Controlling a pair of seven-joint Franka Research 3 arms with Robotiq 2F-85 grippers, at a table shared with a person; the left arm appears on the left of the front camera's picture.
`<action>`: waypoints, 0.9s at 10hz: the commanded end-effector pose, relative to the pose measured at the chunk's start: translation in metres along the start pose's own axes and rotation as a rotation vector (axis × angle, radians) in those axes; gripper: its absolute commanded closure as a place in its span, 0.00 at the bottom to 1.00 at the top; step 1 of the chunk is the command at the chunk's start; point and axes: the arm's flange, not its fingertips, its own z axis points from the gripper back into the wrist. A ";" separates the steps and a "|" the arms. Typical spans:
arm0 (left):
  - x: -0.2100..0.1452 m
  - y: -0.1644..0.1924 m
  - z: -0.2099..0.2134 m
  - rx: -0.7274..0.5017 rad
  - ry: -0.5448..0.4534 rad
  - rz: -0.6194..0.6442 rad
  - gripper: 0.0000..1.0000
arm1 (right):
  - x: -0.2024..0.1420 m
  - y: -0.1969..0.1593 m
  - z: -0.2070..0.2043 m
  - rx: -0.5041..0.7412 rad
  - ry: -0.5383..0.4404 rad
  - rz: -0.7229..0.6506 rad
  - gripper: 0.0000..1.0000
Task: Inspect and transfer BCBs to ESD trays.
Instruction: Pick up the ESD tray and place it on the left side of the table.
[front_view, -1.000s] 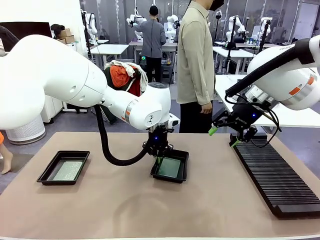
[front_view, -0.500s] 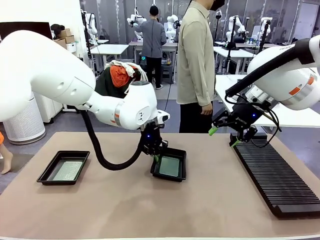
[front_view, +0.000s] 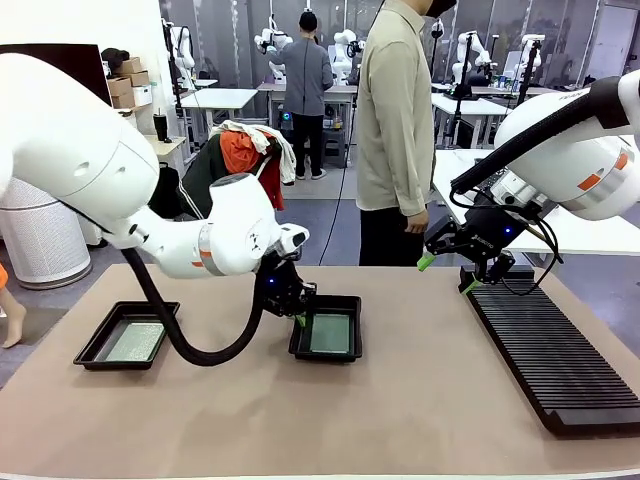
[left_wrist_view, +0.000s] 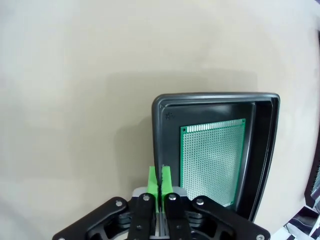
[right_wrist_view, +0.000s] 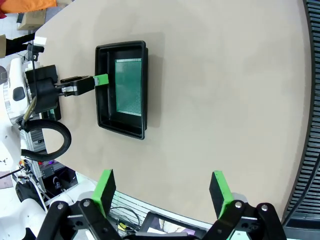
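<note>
My left gripper (front_view: 297, 318) is shut on the left wall of the middle ESD tray (front_view: 322, 357), a shallow black tray on the tan table. In the left wrist view its green pads (left_wrist_view: 153, 181) pinch the tray's rim (left_wrist_view: 167, 140). A green BCB (front_view: 330, 335) lies flat inside this tray (left_wrist_view: 212, 160). A second ESD tray (front_view: 95, 345) at the left holds another BCB (front_view: 135, 340). My right gripper (front_view: 445, 273) hangs open and empty above the far end of the rack. The right wrist view looks down between its spread fingers (right_wrist_view: 162, 192) onto the tray (right_wrist_view: 122, 127) and the left gripper (right_wrist_view: 100, 80).
A long black ribbed rack (front_view: 550, 350) lies along the table's right side. A person (front_view: 395, 130) in a beige shirt stands at the far edge, hands down. Bare tan table stretches between the trays and in front of them.
My left arm has swung left and dragged the middle tray, with its board, a little to the left. The right arm has stayed put.
</note>
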 end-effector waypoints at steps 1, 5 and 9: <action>-0.018 0.025 0.016 -0.082 -0.025 -0.010 0.97 | 0.000 0.002 0.000 -0.010 -0.001 -0.021 0.00; -0.030 0.059 0.054 -0.074 -0.061 0.012 0.97 | 0.000 0.002 0.000 -0.010 -0.001 -0.021 0.00; -0.038 0.107 0.084 -0.029 -0.065 0.018 0.97 | 0.000 0.002 0.000 -0.010 -0.001 -0.021 0.00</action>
